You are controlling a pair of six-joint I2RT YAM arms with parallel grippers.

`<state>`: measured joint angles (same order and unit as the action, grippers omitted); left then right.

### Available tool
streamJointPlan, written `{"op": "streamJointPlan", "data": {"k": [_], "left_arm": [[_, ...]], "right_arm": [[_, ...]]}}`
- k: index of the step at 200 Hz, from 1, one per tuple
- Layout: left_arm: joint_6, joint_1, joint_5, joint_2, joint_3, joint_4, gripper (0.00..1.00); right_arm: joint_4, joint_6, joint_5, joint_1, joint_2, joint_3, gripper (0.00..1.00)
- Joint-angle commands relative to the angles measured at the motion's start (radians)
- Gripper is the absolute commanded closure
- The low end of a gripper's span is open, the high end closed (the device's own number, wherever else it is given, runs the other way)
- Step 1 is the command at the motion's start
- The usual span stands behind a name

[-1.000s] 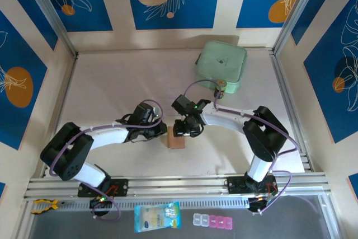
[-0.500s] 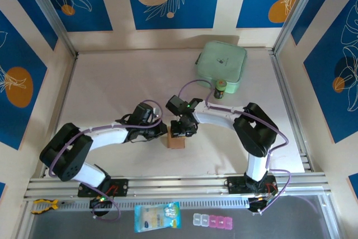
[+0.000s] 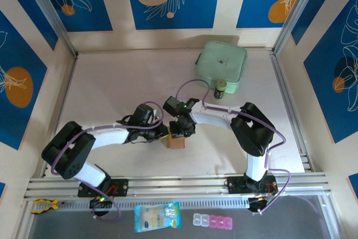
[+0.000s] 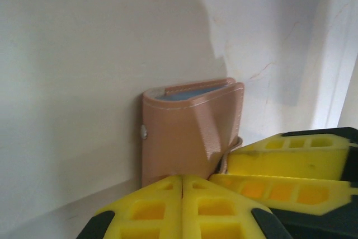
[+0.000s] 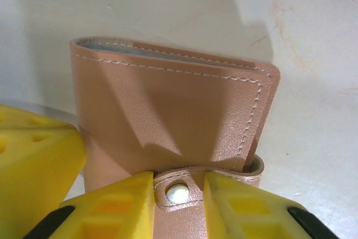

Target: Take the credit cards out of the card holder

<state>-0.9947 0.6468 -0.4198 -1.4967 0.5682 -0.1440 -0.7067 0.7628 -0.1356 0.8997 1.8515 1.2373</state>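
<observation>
Right tool (image 5: 179,195): both yellow fingers (image 5: 109,208) straddle the snap tab (image 5: 178,193) of the card holder (image 5: 168,118), with the metal stud sitting between them. From overhead, this tool (image 3: 180,130) points down at the far edge of the card holder (image 3: 177,141). Its wrist is bent sharply. The white forearm runs back to the right to a raised dark elbow, and the upper arm drops from there to the base at the near right rail.

Left tool (image 4: 182,187): the two yellow fingers (image 4: 142,211) are pressed together with no gap at the seam, and their tips lie against the near edge of the card holder (image 4: 187,135). Seen from above, this tool (image 3: 159,133) meets the holder's left side. Its arm lies low and long. The white forearm stretches left to a dark elbow near the left rail, then folds back to the base.

The card holder lies folded shut on the desk (image 3: 112,88), near the front centre between the two tools. Its upper leaf is creased and slightly lifted. A thin blue-grey strip (image 4: 190,93) shows between the leaves; whether this is card or lining cannot be told.

Far right of the desk: a mint-green zip pouch (image 3: 221,66), with a small dark cylinder (image 3: 221,89) at its near edge. Both are well apart from the holder.
</observation>
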Motion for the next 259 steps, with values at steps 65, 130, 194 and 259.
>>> {"op": "streamJointPlan", "data": {"k": [65,130,194,259], "left_arm": [[0.016,0.01,-0.035,-0.044,-0.002,0.016,1.0],[0.05,0.011,0.004,-0.015,0.038,0.124,1.0],[0.079,0.01,0.022,0.042,0.08,0.189,1.0],[0.088,0.008,0.041,0.046,0.107,0.223,1.0]], "right_arm": [[0.046,0.013,0.041,0.013,-0.008,-0.062,0.82],[0.028,0.014,-0.001,0.005,-0.073,-0.081,0.82],[-0.022,-0.007,-0.062,-0.022,-0.163,-0.116,0.7],[0.048,-0.025,-0.011,-0.083,-0.177,-0.197,0.68]]}}
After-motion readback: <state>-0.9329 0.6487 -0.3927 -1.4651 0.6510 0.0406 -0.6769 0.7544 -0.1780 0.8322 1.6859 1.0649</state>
